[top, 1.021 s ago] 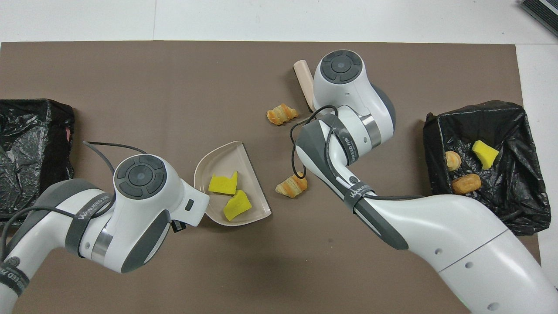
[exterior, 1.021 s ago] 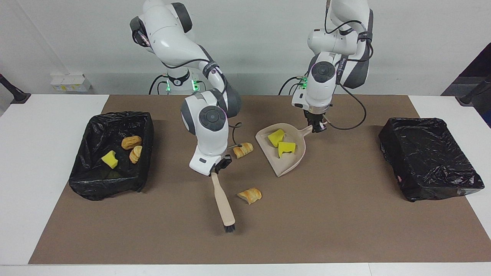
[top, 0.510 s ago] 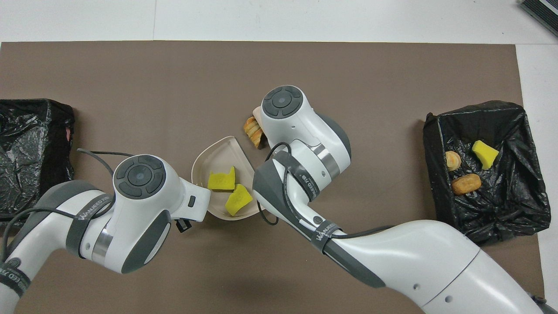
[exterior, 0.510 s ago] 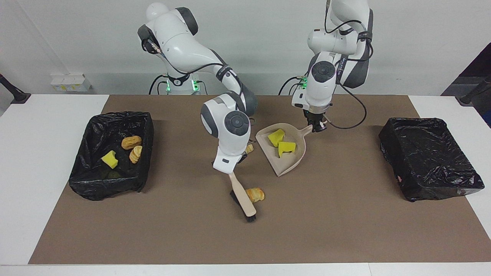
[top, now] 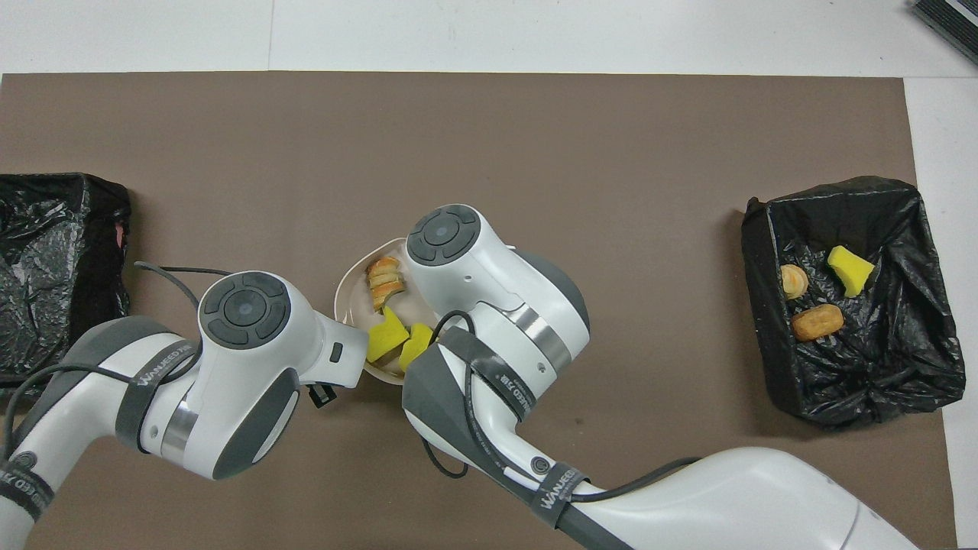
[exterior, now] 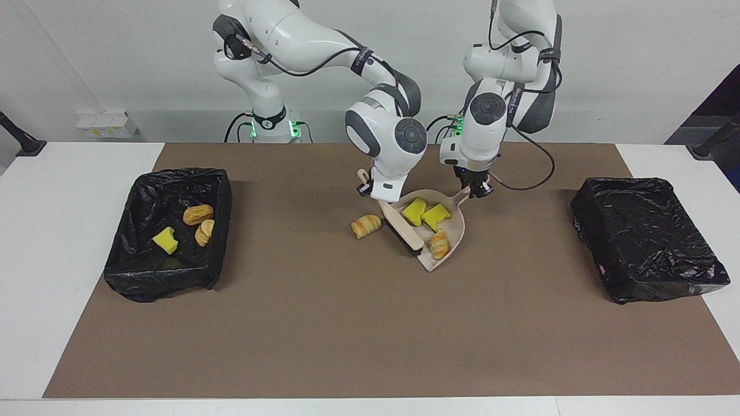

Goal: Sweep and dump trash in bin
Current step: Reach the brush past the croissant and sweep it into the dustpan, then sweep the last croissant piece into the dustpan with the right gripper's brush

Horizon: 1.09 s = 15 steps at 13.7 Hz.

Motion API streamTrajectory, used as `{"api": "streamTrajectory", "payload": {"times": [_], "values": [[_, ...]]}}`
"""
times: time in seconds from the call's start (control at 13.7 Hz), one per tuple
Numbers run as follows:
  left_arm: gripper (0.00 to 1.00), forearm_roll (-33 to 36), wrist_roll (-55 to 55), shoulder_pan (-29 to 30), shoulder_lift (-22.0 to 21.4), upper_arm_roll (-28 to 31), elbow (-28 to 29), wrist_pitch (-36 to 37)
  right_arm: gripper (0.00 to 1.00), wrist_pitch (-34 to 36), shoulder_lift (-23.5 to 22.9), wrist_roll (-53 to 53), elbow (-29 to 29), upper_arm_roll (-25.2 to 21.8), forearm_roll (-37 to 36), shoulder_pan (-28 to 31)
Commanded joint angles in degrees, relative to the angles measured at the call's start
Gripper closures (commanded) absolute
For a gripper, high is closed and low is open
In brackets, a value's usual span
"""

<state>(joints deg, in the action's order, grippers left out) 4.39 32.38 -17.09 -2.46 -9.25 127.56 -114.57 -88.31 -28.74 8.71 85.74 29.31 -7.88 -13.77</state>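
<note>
Three bits of trash lie in the dustpan (exterior: 457, 231): two yellow sponges (exterior: 425, 213) and a croissant (exterior: 439, 244). My left gripper (exterior: 477, 190) is clamped on the pan's handle; my right gripper (exterior: 370, 189) is clamped on the brush (exterior: 403, 226), laid across the pan's mouth. The facing view alone shows another croissant (exterior: 366, 225) on the mat beside the brush; from overhead my right arm hides it.

High facing view, steep overhead view, sharing brown mat (exterior: 324, 323)

lab: two robot arms (exterior: 324, 40), plain white wall (exterior: 115, 58).
</note>
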Motion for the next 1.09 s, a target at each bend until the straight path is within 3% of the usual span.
{"api": "streamTrajectory", "payload": {"times": [0.0, 0.15, 0.29, 0.44, 0.58, 0.73, 1.02], "values": [[1.0, -0.4, 0.7, -0.8, -1.7, 0.6, 1.5, -0.1, 1.0, 2.7, 3.2, -2.0, 2.2, 0.4, 1.6, 4.0], [1.0, -0.4, 9.9, -0.8, -1.7, 0.6, 1.5, 0.3, 1.0, 6.3, 6.0, -0.4, 2.9, 0.3, 1.6, 6.8], [1.0, -0.4, 10.3, -0.8, -1.8, 0.6, 1.5, 0.4, 1.0, 5.9, 11.8, 1.0, 9.2, 0.3, 1.3, 10.8], [1.0, -0.4, 10.5, -0.8, -1.8, 0.6, 1.5, 0.7, 1.0, -1.1, 18.1, 2.1, 20.3, 0.2, 1.3, 12.2], [1.0, -0.4, 10.3, -0.8, -1.8, 0.6, 1.5, 0.7, 1.0, -14.6, 24.8, 3.9, 34.0, 0.2, 2.4, 13.8], [1.0, -0.4, 10.0, -0.8, -1.8, 0.6, 1.5, 0.7, 1.0, -18.7, 25.2, 3.4, 36.8, 0.3, 6.6, 14.7], [1.0, -0.4, 9.8, -0.8, -1.8, 0.6, 1.5, 0.6, 1.0, -23.0, 21.3, 8.1, 36.6, 0.4, 10.6, 10.9]]}}
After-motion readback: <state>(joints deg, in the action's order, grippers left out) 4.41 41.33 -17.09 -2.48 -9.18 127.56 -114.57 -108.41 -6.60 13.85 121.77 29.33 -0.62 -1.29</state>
